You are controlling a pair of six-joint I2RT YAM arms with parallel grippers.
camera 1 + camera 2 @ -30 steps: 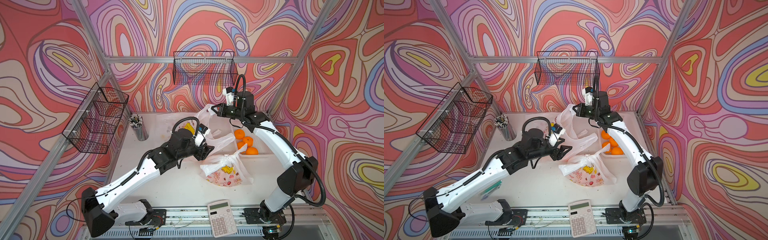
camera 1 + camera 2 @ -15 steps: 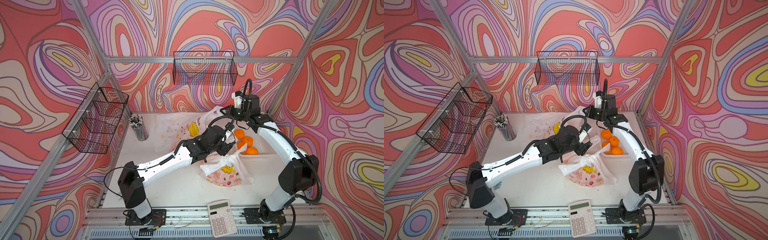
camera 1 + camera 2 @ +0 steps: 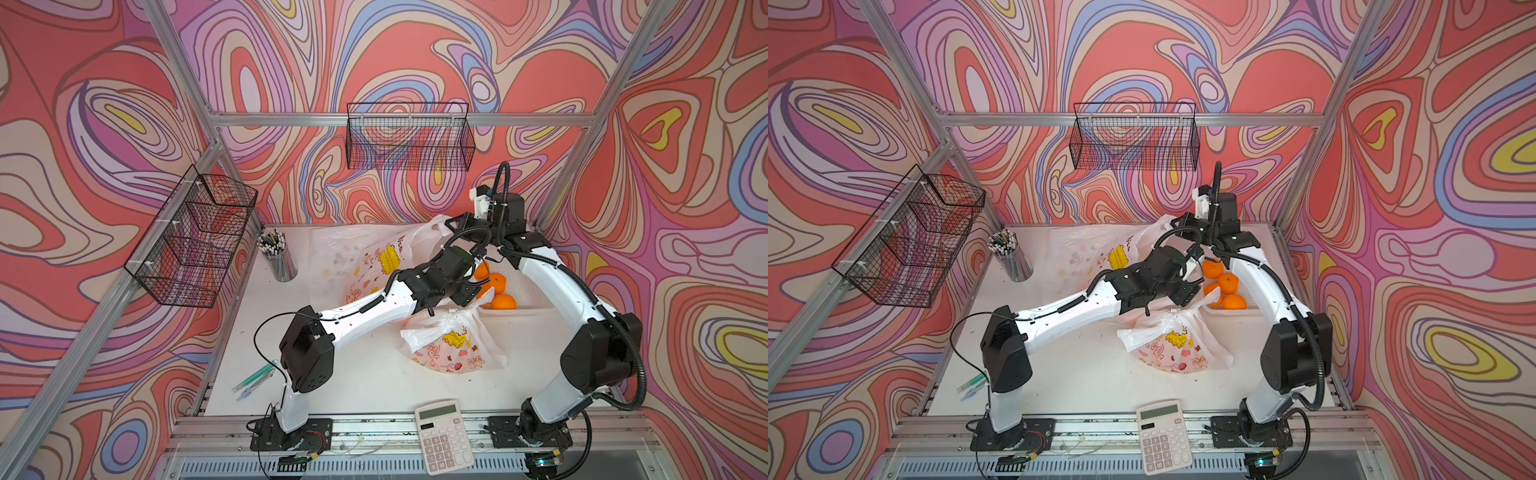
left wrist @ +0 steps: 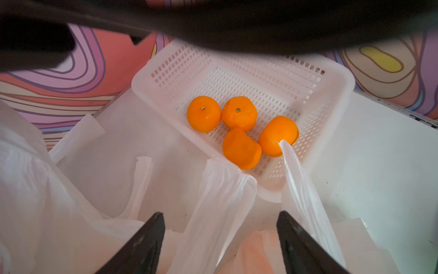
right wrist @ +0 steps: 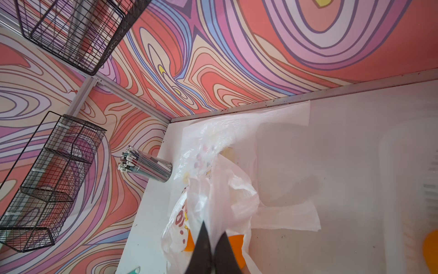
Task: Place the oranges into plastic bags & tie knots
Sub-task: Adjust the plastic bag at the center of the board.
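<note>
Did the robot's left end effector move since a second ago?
Yes. The left end effector slid away from the pencil cup, across the table toward the white basket holding oranges.
</note>
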